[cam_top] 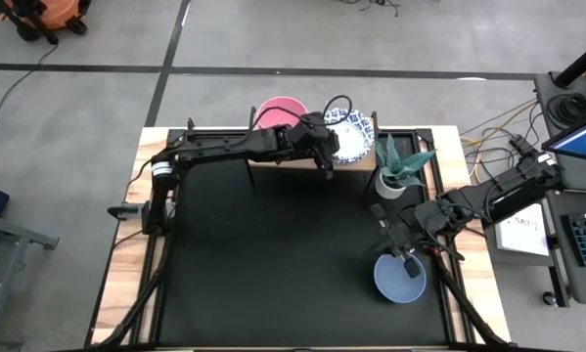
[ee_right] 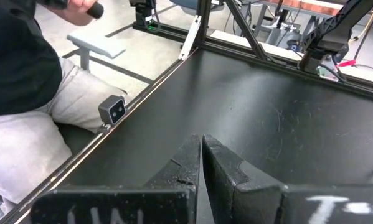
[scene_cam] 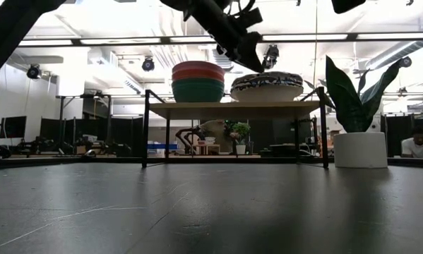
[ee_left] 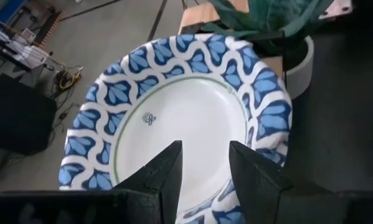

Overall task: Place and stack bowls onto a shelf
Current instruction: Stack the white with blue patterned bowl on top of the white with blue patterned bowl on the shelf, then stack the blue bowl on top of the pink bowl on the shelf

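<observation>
Left gripper (ee_left: 203,163), fingers spread, is being held above the patterned bowl (ee_left: 180,118); a bowl stack (scene_cam: 198,81) beside it is being shown only in the high and low views

On the shelf (scene_cam: 232,109) stood one stack of three coloured bowls (scene_cam: 198,82) and one patterned-bowl stack (scene_cam: 267,87); one slate-blue bowl (cam_top: 400,278) and one potted plant (cam_top: 400,170) stood off the shelf.

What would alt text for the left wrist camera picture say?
The left pincer, fingers open, hovers over a round white bowl with a blue patterned rim. Beyond the bowl stand a white pot holding a spiky green plant and the black tabletop.
</observation>
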Available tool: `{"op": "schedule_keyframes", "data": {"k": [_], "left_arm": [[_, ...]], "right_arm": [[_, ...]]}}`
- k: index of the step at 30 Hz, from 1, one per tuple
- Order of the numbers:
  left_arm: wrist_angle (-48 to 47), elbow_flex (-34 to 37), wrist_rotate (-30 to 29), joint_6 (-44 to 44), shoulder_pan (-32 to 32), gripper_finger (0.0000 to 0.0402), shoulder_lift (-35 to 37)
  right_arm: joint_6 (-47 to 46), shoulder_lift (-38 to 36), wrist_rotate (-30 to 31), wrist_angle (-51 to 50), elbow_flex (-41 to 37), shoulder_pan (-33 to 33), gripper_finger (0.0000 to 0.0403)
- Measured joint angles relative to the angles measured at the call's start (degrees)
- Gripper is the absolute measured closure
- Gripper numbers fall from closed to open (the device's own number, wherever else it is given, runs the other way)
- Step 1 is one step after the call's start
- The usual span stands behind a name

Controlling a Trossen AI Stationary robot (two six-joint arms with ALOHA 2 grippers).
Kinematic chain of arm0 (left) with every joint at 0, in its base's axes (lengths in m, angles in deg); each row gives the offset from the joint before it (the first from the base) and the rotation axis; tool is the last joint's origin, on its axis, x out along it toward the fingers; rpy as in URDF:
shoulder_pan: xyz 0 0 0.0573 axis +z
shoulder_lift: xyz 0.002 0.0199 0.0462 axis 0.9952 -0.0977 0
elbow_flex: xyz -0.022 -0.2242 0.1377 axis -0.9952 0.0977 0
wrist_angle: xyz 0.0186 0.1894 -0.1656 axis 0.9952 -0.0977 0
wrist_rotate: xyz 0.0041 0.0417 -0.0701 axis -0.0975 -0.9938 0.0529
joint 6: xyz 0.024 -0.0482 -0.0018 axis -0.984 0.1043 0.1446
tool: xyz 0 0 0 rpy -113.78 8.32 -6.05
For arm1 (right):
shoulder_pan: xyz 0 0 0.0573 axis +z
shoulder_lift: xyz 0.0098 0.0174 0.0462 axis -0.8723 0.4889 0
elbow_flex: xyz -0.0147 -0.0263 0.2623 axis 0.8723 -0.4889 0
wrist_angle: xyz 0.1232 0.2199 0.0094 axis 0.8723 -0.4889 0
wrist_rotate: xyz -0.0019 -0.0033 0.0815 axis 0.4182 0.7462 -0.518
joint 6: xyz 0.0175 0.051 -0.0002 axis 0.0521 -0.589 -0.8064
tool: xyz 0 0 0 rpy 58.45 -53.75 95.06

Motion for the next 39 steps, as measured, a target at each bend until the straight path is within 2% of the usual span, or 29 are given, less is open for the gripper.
{"op": "schedule_keyframes", "data": {"k": [4,12,15,19,22,25,29,32,35,39], "left_arm": [[-3.00,0.04,-0.23,0.13,-1.07,0.0287,3.02],[-17.29,1.12,0.46,5.06,-7.77,0.0287,12.87],[-16.36,6.11,0.89,7.14,-11.49,0.0287,18.91],[-11.93,15.74,0.95,11.02,-16.90,0.0287,27.02],[-6.53,22.55,0.88,12.69,-21.15,0.0287,33.47],[-2.55,28.26,0.87,14.64,-24.82,0.0287,38.56],[1.69,34.72,-0.52,17.74,-28.61,0.0287,44.24],[4.13,38.92,-3.22,20.09,-30.71,0.0287,47.84],[4.76,42.71,-6.45,22.60,-31.96,0.0287,50.57],[5.81,45.95,-9.80,24.54,-32.64,0.0287,53.40]], "right_arm": [[-1.45,0.00,0.39,0.22,0.00,0.02,0.0394],[-14.49,2.79,7.80,1.90,0.00,0.00,0.0394],[-19.96,5.54,10.50,1.81,0.00,0.00,0.0394],[-28.41,8.35,10.47,0.83,0.13,0.00,0.0394],[-35.69,9.90,10.35,-6.54,2.61,0.00,0.0394],[-41.52,11.47,10.46,-18.19,6.71,-0.02,0.0394],[-42.36,14.45,10.40,-32.77,13.16,-0.02,0.0394],[-41.41,17.55,6.27,-41.71,17.97,-0.03,0.0389],[-38.10,21.23,3.43,-49.56,22.45,0.00,0.0367],[-37.23,26.89,2.65,-57.33,26.87,-0.04,0.0314]]}}
